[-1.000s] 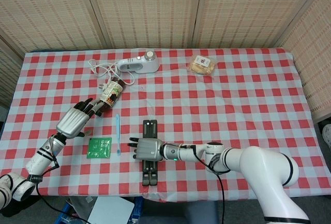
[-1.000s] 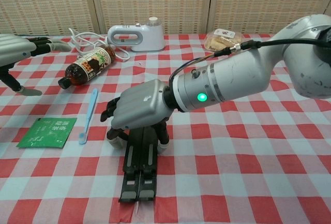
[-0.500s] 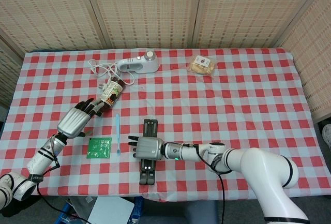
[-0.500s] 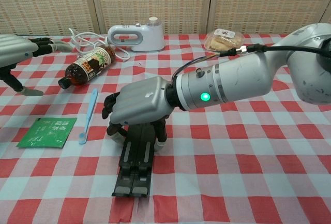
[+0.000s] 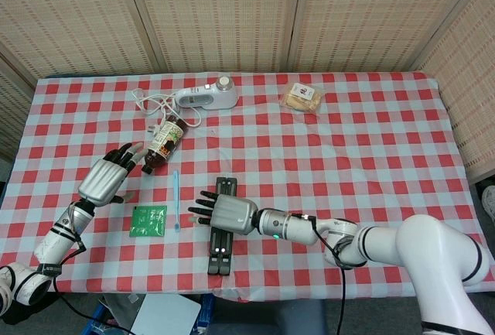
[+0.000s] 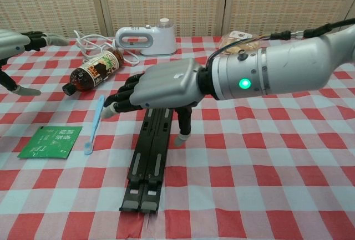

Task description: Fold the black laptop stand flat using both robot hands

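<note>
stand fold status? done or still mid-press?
Done, by the look of it: the laptop stand lies flat on the table. In hand: nothing; the right hand hovers above it, fingers spread, and the left hand is off to the side. Left: withdraw the arms.

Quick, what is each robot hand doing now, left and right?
Left robot hand: open, holds nothing.
Right robot hand: open above the stand, holds nothing.
</note>
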`<state>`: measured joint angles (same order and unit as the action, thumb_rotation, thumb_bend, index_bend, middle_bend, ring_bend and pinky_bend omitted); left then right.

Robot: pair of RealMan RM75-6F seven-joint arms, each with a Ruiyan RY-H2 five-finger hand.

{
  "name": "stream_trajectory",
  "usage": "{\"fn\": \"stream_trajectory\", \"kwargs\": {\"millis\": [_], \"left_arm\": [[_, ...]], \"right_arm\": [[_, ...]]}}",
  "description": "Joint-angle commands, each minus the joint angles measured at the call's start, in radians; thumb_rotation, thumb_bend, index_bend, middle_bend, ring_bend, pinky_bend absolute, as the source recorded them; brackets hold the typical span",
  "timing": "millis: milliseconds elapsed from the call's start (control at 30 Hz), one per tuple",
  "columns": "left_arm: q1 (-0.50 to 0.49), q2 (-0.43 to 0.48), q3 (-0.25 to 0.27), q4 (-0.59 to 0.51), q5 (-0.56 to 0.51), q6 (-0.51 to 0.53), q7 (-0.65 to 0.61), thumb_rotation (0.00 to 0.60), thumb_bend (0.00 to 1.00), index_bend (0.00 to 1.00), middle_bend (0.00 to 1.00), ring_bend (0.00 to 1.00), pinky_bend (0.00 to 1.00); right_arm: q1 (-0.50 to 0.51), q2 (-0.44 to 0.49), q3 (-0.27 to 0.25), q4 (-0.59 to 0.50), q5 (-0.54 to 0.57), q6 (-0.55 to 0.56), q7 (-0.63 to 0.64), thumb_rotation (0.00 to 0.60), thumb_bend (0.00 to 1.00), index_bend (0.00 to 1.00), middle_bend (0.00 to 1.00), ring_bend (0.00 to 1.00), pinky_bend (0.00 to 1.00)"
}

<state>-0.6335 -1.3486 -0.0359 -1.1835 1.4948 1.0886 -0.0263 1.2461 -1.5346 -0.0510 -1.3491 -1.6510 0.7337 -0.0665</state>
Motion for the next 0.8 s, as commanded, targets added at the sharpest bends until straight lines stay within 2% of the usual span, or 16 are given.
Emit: {"fn": "stream_trajectory", "kwargs": {"millis": [33,267,400,600,800], "left_arm": [[0.032,0.036,-0.020,-0.066,-0.057,0.010,0.064,0.600,0.19,0.00,0.00,0.04,0.18],[0.097,0.111,-0.046,-0.213,-0.175,0.038,0.162,0.600,0.19,0.00,0.00,0.04,0.18],[0.146,0.144,-0.047,-0.275,-0.222,0.079,0.203,0.600,0.19,0.00,0.00,0.04,0.18],[0.223,0.168,-0.030,-0.329,-0.219,0.188,0.258,0.600,0.19,0.00,0.00,0.04,0.18],[0.311,0.191,-0.007,-0.391,-0.198,0.301,0.281,0.600,0.19,0.00,0.00,0.04,0.18]], "right_arm": [[-0.100,0.101,0.029,-0.125,0.087,0.085,-0.126,0.600,0.14,0.00,0.05,0.00,0.00],[-0.298,0.243,0.017,-0.308,0.186,0.294,-0.312,0.600,0.19,0.02,0.19,0.00,0.00],[-0.428,0.318,-0.004,-0.389,0.212,0.442,-0.371,0.600,0.19,0.07,0.23,0.03,0.06],[-0.605,0.405,-0.050,-0.442,0.208,0.628,-0.399,0.600,0.19,0.10,0.24,0.04,0.09],[-0.786,0.466,-0.101,-0.447,0.182,0.785,-0.328,0.600,0.19,0.10,0.24,0.04,0.09]]}}
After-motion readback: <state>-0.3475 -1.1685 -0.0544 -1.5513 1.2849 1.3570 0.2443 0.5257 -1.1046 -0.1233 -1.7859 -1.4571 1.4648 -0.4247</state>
